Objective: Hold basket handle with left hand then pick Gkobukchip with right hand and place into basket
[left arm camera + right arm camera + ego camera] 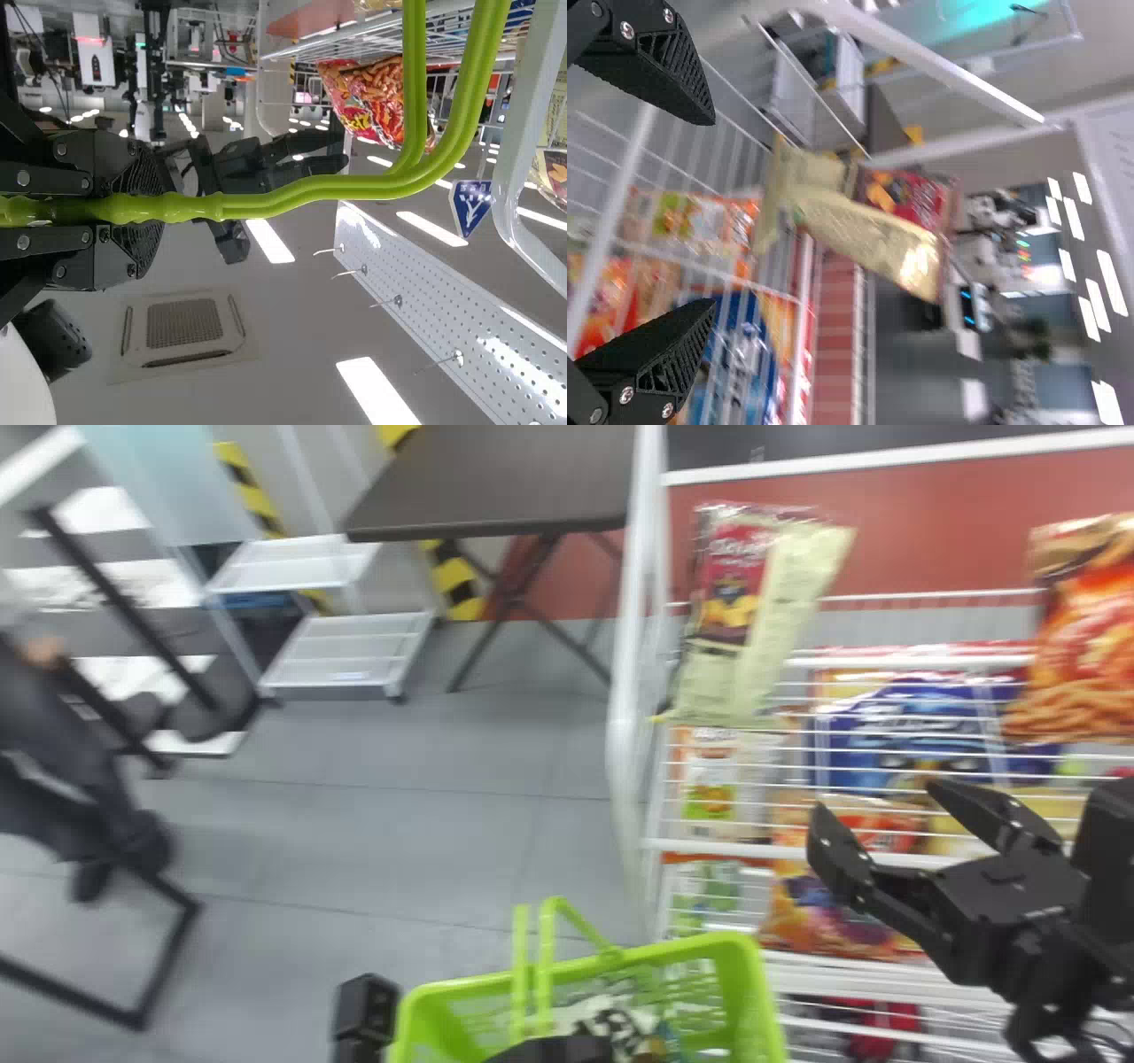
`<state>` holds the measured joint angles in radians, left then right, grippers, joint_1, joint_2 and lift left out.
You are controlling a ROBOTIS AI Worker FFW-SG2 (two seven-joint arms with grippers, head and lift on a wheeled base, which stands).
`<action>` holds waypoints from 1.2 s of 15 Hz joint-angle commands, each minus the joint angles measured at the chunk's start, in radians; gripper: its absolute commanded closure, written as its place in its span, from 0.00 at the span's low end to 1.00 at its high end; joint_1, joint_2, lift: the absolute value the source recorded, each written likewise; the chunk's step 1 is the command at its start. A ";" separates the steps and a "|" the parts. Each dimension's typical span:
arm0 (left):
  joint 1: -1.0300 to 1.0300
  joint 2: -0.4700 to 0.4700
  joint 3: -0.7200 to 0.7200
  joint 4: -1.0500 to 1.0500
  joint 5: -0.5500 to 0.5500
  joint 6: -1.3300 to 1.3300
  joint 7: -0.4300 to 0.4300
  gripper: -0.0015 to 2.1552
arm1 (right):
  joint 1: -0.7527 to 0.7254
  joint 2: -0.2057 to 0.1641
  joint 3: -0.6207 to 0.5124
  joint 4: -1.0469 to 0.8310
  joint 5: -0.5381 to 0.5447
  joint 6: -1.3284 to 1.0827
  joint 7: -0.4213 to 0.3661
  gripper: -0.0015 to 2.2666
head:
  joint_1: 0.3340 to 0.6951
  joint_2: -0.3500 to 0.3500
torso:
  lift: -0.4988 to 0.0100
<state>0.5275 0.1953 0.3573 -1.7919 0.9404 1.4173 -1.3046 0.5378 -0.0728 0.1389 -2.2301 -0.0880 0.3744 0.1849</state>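
Holding stage: complete. Your left claw (146, 210) is clamped around the basket handle (297, 189). Picking stage: outstanding. Your right claw (875, 802) is open with nothing between its fingers. The likely Gkobukchip (731, 598), in red and cream, stands at the rack (726, 849), ahead of the right claw and to its left. Remaining steps: grip the packet, then place it into the basket (753, 983), left of and below that claw.
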 commanded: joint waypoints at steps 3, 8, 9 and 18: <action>0.011 -0.011 0.008 0.006 0.000 -0.007 -0.005 1.00 | 0.047 0.015 -0.154 0.208 -0.015 -0.406 0.021 0.03 | 1.00 0.53 | 0.98; 0.019 -0.023 0.008 0.005 -0.003 -0.016 -0.004 1.00 | 0.068 0.038 -0.249 0.310 -0.076 -0.522 0.139 0.03 | 1.00 0.33 | 0.98; 0.019 -0.023 0.008 0.005 -0.003 -0.016 -0.001 1.00 | 0.070 0.038 -0.251 0.311 -0.078 -0.522 0.150 0.03 | 1.00 0.31 | 0.98; 0.020 -0.028 0.008 0.002 -0.005 -0.019 0.004 1.00 | 0.070 0.047 -0.246 0.311 -0.076 -0.522 0.166 0.04 | 1.00 0.28 | 0.98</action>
<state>0.5476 0.1675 0.3651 -1.7888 0.9359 1.4009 -1.3007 0.6075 -0.0272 -0.1088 -1.9190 -0.1642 -0.1479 0.3513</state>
